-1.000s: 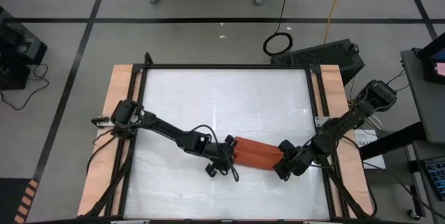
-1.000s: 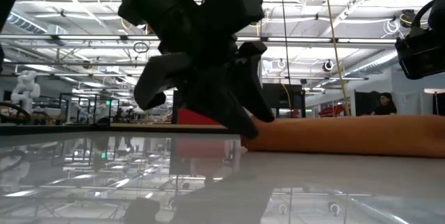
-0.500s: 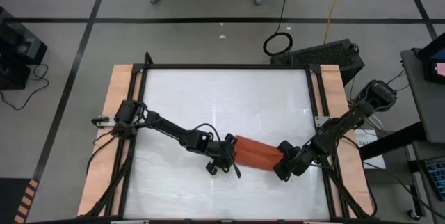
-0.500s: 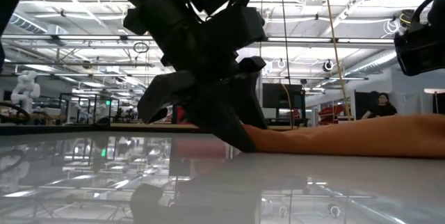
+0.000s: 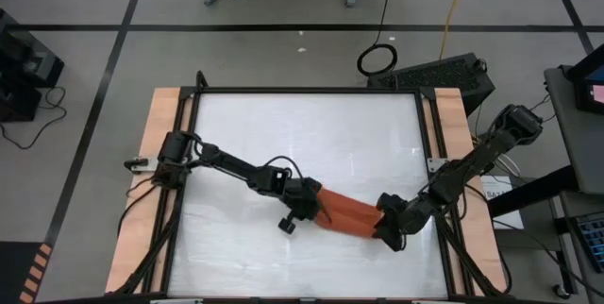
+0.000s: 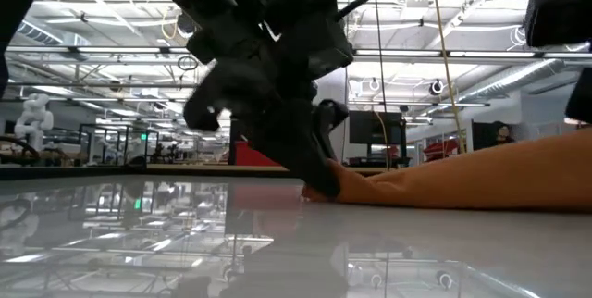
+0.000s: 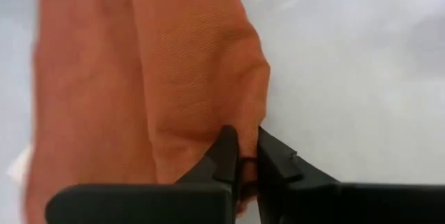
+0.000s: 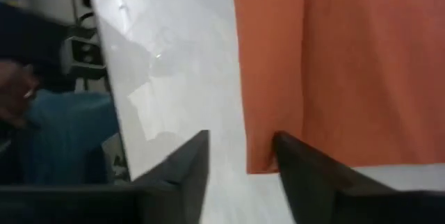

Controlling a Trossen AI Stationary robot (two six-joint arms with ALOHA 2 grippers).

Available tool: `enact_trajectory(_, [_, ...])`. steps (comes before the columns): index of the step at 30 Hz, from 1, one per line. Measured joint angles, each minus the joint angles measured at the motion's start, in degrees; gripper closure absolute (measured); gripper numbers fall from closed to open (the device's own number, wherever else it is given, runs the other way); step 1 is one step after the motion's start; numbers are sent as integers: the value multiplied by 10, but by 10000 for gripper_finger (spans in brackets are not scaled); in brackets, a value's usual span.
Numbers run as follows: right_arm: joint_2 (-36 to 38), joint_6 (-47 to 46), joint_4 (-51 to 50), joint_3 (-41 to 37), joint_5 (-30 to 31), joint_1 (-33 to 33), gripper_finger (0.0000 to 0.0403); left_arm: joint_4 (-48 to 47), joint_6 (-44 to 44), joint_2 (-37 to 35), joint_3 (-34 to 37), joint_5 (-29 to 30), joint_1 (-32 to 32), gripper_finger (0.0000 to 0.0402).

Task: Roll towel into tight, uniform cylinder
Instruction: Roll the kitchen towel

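The rust-orange, thin soft cloth towel [image 5: 347, 215] lies rolled, lower centre of the white bench [image 5: 311, 134]. Its left end is pinched by the left gripper [image 7: 243, 160]; the right gripper [image 8: 240, 156] fingers stand wide. Regripping and tightening are judged next.

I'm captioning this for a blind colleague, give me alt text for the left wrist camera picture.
The left gripper is pinched shut on the edge of the rust-orange towel, which lies in long folds on the white table.

Left gripper [image 7: 245, 156] fingers pinch towel [image 7: 174, 64] edge on white table [image 7: 361, 85].
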State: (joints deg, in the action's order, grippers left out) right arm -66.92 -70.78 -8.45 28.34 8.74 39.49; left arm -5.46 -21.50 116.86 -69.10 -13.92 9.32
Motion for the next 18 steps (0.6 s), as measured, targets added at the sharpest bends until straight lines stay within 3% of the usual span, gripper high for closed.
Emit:
enact_trajectory(3, [10, 63, 0, 6, 5, 12, 199, -3, 51, 1, 1, -88, -13, 378])
enact_trajectory(6, [5, 119, -7, 17, 8, 25, 181, -5, 93, 2, 2, -142, -25, 379])
enact_trajectory(11, [-29, 231, -4, 51, 37, 47, 186, -3, 169, 3, 2, -205, -46, 379])
enact_trajectory(18, [-140, 334, -12, 103, 79, 56, 192, 4, 248, 3, 3, -275, -78, 381])
